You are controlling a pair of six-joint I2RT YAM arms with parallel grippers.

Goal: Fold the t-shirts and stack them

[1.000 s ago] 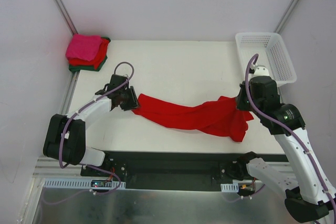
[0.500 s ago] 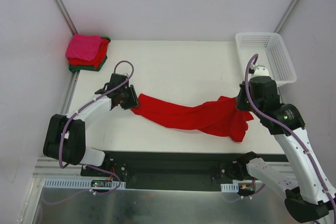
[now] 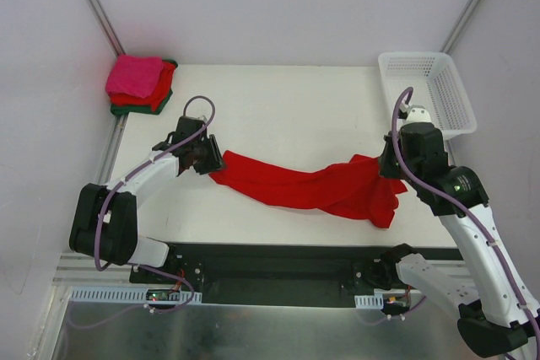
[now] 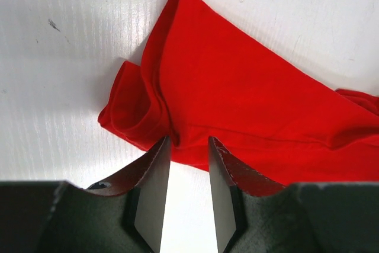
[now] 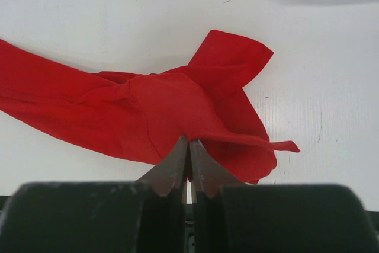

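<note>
Over in the far left corner of the white bench (image 3: 287, 99) sits a stack of folded cloth t-shirts (image 3: 139, 83): hot pink on top, red under that, and dark green at the bottom, poking out along the edges.

Just right of that and nearer the front, the left gripper (image 3: 207, 158) is down low on the bench at the left end of the bright red cloth t-shirt (image 3: 308, 187). From the left wrist view its two fingers stand partly apart with a clear gap between them. The tips sit either side of the shirt's crumpled hem, and bare bench shows between the fingers lower down. So it isn't clamped on anything.

The red shirt itself is unfolded and pulled out into a long rumpled band across the middle of the bench. It sags toward the near edge around the centre and bunches up at its right end.

The right gripper (image 3: 390, 166) has that right end. The right wrist view shows its fingers pressed tight together with a fold of red cloth pinched at the tips.

In the far right corner there's a white plastic lattice basket (image 3: 454, 94), well apart from the shirt.
</note>
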